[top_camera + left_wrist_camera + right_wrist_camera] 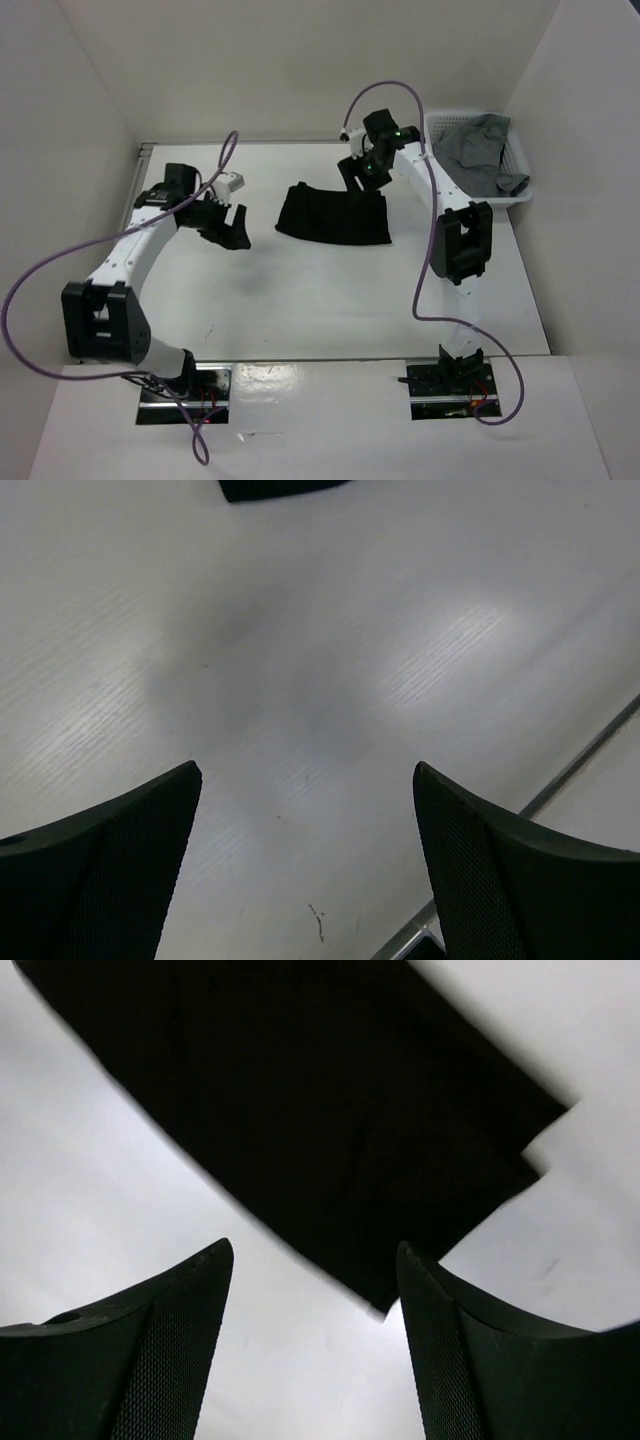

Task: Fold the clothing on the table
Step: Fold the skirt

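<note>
The black clothing lies folded flat on the white table, behind its middle. My right gripper hovers over the right part of the clothing, open and holding nothing. In the right wrist view the clothing fills the upper part, and one corner of it reaches down between my fingertips without touching them. My left gripper is open, a short way left of the clothing, over bare table. A small black edge of the clothing shows at the top of the left wrist view.
A white lattice basket holding a grey garment stands at the back right corner. White walls enclose the table. A seam at the table's edge runs along the right of the left wrist view. Purple cables arc over both arms.
</note>
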Available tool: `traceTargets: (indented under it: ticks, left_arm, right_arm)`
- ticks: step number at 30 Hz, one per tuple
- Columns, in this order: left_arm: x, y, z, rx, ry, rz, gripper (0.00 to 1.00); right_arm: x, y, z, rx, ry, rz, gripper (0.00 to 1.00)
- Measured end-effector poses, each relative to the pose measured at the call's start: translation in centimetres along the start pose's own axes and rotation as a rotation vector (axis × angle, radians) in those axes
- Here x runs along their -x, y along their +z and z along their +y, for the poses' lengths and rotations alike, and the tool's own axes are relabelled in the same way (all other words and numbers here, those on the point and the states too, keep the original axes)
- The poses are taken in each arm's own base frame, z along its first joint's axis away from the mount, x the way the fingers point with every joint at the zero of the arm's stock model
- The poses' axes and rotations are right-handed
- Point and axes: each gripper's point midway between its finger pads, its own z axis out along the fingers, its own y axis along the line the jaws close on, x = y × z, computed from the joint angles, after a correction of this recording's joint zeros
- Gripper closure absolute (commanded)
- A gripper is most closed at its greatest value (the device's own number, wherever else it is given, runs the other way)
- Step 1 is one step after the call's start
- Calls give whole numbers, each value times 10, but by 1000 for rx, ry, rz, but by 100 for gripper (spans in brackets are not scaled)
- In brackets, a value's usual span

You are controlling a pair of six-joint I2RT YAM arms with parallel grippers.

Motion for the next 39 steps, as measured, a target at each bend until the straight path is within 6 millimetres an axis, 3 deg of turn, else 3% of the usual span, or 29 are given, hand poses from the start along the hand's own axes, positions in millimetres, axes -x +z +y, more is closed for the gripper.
traceTargets:
  ticks: [2, 6, 9, 13, 19, 24, 29, 39]
  left_arm:
    - [-2, 26, -4, -49, -18, 68, 11]
    - [-4, 63, -10, -111, -41, 138, 19]
    - [1, 81, -13, -140, -65, 136, 28]
    - [19, 98, -14, -159, -75, 85, 42]
    - [38, 136, -12, -187, -63, 51, 43]
    - [22, 168, -12, -208, -77, 98, 43]
    - [18, 179, -9, -207, -98, 112, 43]
    - [43, 174, 4, -122, -42, 44, 34]
  right_arm:
    - [-34, 4, 12, -13, -1, 58, 27]
    - [-67, 0, 37, -25, -35, 70, 27]
    - [-74, -10, 43, -45, -52, 39, 27]
    - [-74, -23, 34, -96, -53, -17, 26]
    - [-83, -23, 17, -137, -28, -24, 26]
    - [-99, -20, 6, -146, 2, 8, 26]
    - [-96, -30, -3, -160, 17, -20, 26]
    - [-93, -35, -10, -156, 35, -45, 26]
